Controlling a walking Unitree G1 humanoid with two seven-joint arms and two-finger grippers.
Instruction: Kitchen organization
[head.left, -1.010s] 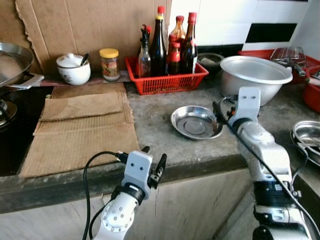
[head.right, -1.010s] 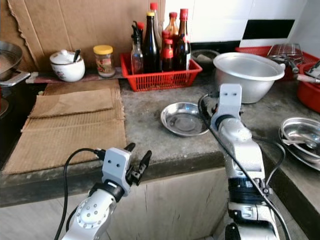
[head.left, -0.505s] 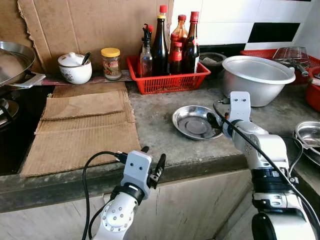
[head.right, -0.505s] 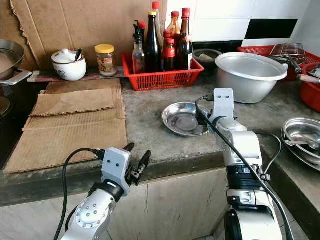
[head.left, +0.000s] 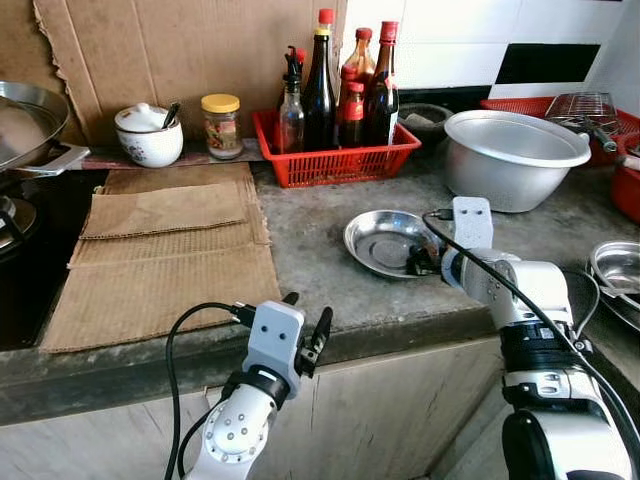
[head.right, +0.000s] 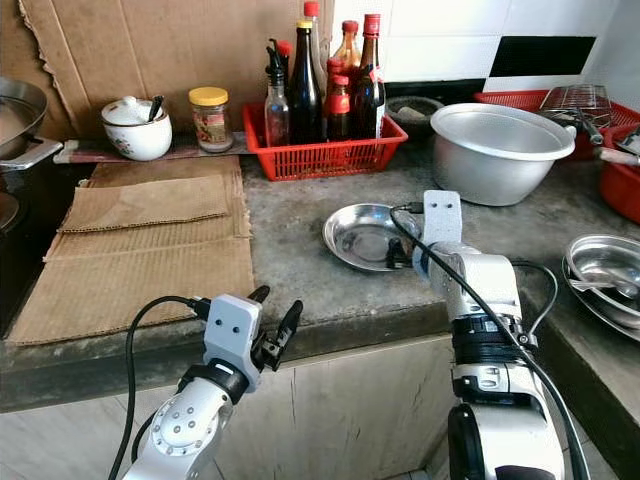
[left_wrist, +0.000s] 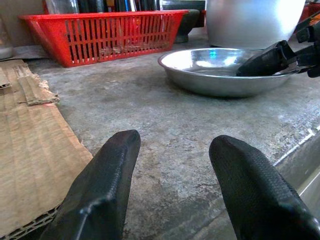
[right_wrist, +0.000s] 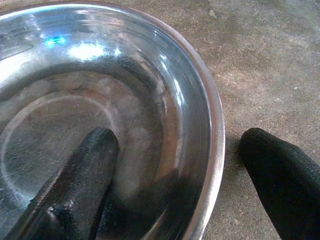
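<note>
Fingers of the right gripper (right_wrist: 170, 195) straddle the near-right rim of the steel dish (head.left: 380, 240), one inside, one outside, not yet closed. Thin, stiff and light, it looks slippery; pinching that rim seems best. Left gripper (head.left: 305, 325) hovers open at the counter (head.left: 310, 260) edge.

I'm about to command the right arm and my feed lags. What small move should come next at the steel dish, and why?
Probably close the right gripper on the rim of the steel dish. The right wrist view shows its fingers open and straddling that rim, one finger inside the dish, the other outside on the concrete counter. Closing should pinch the rim before any lift. The left gripper waits open at the counter edge.
</note>
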